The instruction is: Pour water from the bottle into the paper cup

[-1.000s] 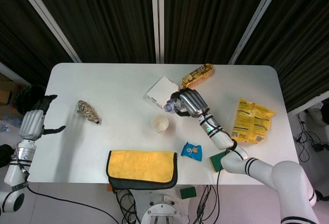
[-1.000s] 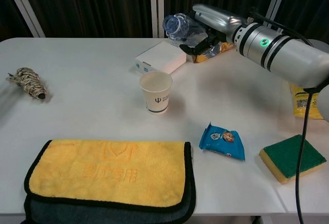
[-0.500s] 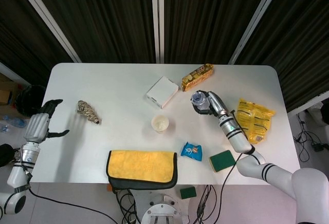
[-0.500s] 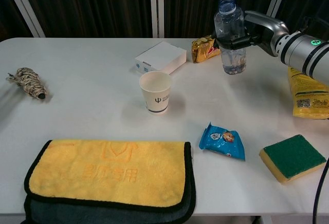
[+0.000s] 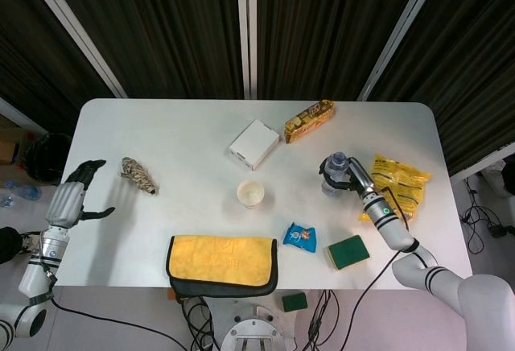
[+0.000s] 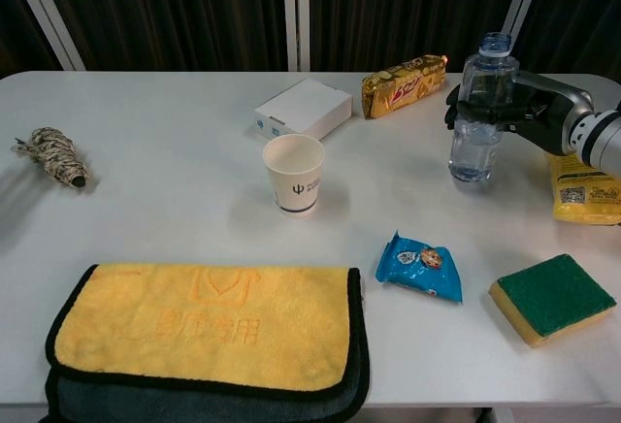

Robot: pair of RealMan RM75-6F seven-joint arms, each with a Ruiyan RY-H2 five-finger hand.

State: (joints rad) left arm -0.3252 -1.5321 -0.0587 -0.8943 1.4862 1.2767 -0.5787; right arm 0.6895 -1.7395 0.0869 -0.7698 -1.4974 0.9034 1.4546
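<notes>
A clear plastic water bottle (image 6: 480, 114) is held upright over the table right of centre, also seen from above as the bottle (image 5: 335, 173). My right hand (image 6: 524, 112) grips it around the middle, fingers wrapped from the right; the same right hand (image 5: 352, 175) shows in the head view. The white paper cup (image 6: 294, 174) stands upright in the middle of the table, well left of the bottle, and appears as the cup (image 5: 250, 194) in the head view. My left hand (image 5: 71, 199) hovers off the table's left edge, fingers apart, holding nothing.
A white box (image 6: 303, 109) and a yellow snack bar (image 6: 403, 84) lie behind the cup. A blue wrapper (image 6: 419, 266), a green-yellow sponge (image 6: 553, 298) and a yellow packet (image 6: 580, 186) lie at right. A yellow cloth (image 6: 206, 331) is in front, a rope bundle (image 6: 53, 155) at left.
My right hand has tipped the bottle back upright and carried it right and away from the cup. The left hand shifted slightly beside the table edge.
</notes>
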